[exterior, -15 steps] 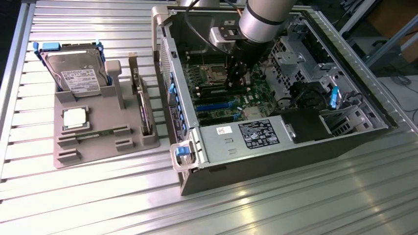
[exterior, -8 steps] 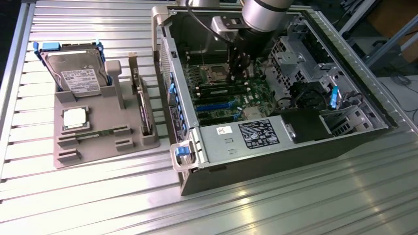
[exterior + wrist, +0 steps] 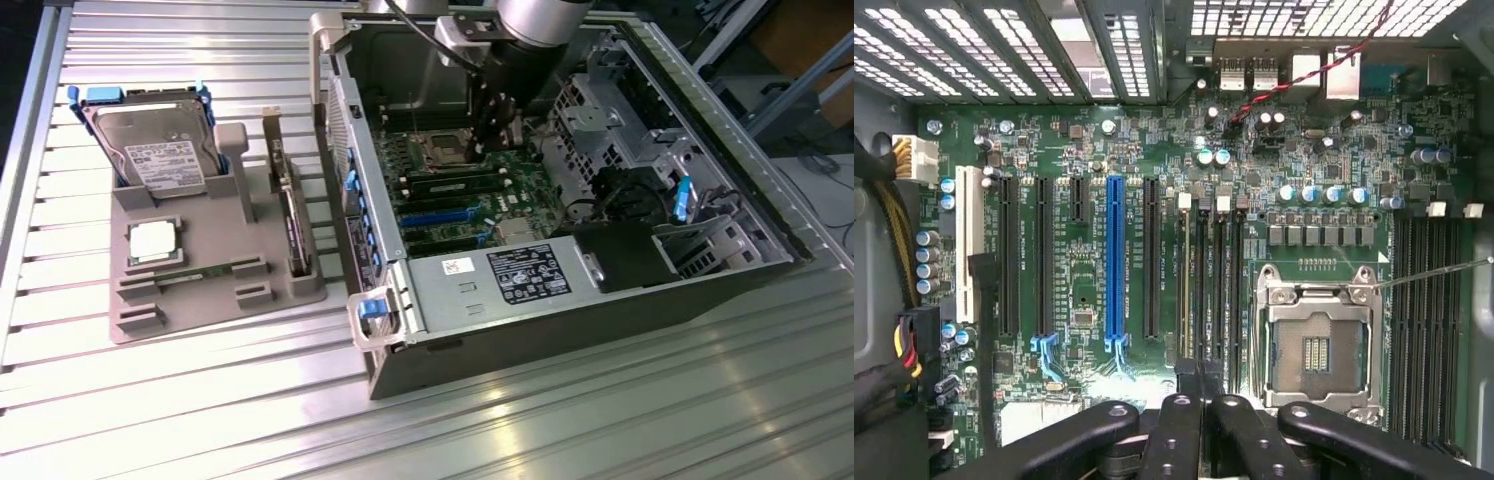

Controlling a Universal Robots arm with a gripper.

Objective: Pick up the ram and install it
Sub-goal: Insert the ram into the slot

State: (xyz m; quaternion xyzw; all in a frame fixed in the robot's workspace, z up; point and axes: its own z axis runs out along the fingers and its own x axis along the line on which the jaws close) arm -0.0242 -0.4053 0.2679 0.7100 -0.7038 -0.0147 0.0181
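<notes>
While your gripper (image 3: 497,138), fingers pressed together, sits at one o'clock of the ram (image 3: 447,183) in the exterior view, you're likely seating it; that needs a straight, even push.

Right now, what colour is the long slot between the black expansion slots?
The slot is blue; the wrist view shows it best.

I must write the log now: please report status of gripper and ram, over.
Gripper shut, low over the memory slots. Ram upright in a slot beside the CPU socket, at the gripper's tips. Nothing seen in the way.
</notes>
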